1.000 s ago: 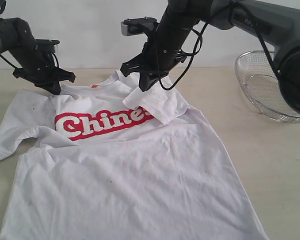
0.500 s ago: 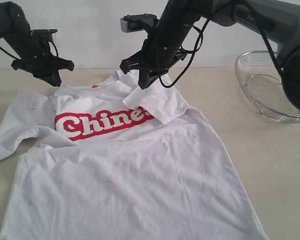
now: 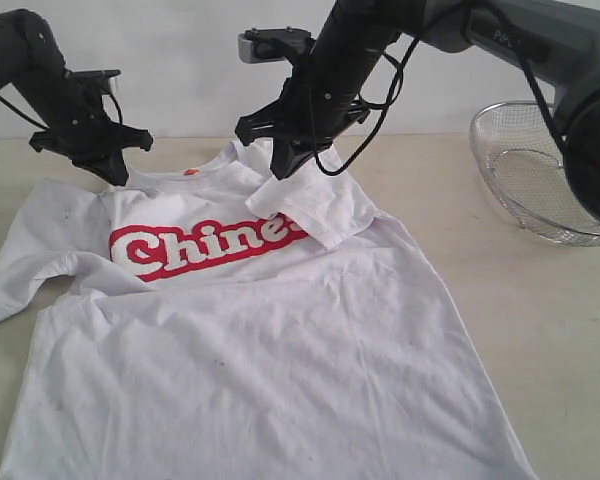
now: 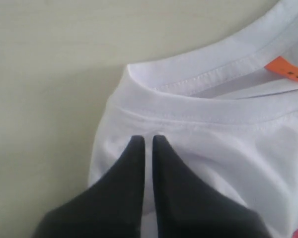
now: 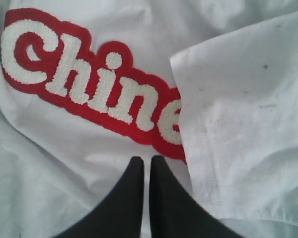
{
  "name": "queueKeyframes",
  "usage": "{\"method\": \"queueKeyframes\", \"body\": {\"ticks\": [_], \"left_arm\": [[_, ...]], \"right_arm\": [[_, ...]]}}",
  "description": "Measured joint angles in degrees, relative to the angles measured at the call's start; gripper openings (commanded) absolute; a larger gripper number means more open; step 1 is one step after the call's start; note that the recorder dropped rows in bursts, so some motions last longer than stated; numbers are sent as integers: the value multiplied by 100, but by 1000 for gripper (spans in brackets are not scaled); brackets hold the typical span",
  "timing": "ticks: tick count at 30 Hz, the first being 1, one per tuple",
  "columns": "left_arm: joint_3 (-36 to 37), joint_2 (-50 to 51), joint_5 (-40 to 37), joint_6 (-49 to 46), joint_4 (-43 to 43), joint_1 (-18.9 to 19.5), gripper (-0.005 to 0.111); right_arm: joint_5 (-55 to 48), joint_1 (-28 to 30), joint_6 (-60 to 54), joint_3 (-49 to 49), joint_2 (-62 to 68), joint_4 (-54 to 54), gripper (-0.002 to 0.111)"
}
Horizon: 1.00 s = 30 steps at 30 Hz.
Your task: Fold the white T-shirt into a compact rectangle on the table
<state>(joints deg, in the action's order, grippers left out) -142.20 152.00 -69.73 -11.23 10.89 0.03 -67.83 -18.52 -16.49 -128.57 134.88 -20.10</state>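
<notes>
Pale beige bench bears a rumpled white cotton T-shirt; left gripper and right gripper point down above it, pinched closed, empty.

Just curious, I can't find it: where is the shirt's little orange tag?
Start at the white shirt spread across the table. Follow it to the collar; the tag sits inside it, the only orange thing there.

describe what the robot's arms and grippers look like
Both arms are dark grey to black with rounded joints. The left gripper and right gripper each end in two matte black fingers tapering to points. Black cables loop along the right arm, which carries a grey camera box and faint pale lettering.
</notes>
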Motion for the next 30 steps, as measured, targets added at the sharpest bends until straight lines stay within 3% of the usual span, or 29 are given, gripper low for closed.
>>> {"method": "queueKeyframes", "body": {"ticks": [12, 30], "left_arm": [[0, 195, -14, 0, 36, 0, 5], [-126, 283, 10, 174, -596, -10, 5]], "right_arm": [[-29, 0, -17, 0, 0, -14, 0], [-31, 0, -64, 0, 0, -36, 0]]}}
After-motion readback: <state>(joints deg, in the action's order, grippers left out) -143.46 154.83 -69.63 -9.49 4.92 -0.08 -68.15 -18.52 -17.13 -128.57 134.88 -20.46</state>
